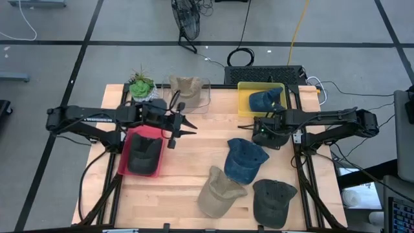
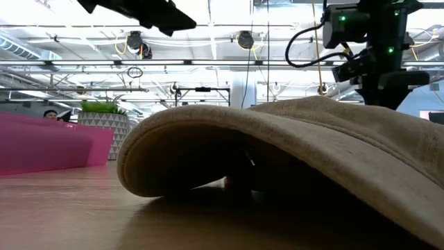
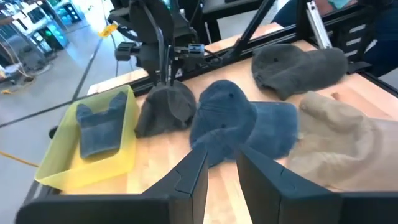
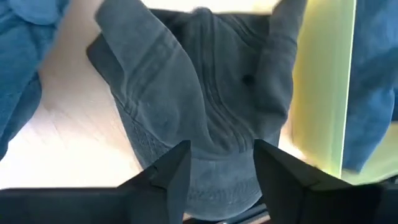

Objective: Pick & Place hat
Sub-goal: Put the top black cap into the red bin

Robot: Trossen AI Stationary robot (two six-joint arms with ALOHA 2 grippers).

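Observation:
A dark grey hat (image 1: 277,140) (image 3: 165,111) lies on the wooden table beside the yellow bin (image 1: 242,103), which holds a blue hat (image 1: 265,100). My right gripper (image 1: 264,134) (image 4: 221,165) stands over the grey hat, open. My left gripper (image 1: 192,127) (image 3: 222,165) hovers slightly open above the table's middle, just right of the red bin (image 1: 124,162), which holds a dark hat (image 1: 143,155). A clear bin holds a tan hat (image 1: 187,87). My right gripper holds its two fingers open over the crown of the dark grey hat (image 4: 217,134), coming from above and pointing down. The cloth lies in folds below them. The hat's lower edge (image 3: 155,129) still appears to rest on the table.
Three loose hats lie on the near right part of the table: a blue one (image 1: 244,158), a tan one (image 1: 220,191) (image 2: 312,153) and a dark olive one (image 1: 273,200). A potted plant (image 1: 141,85) stands at the far left corner. Bare wood shows at the table's middle.

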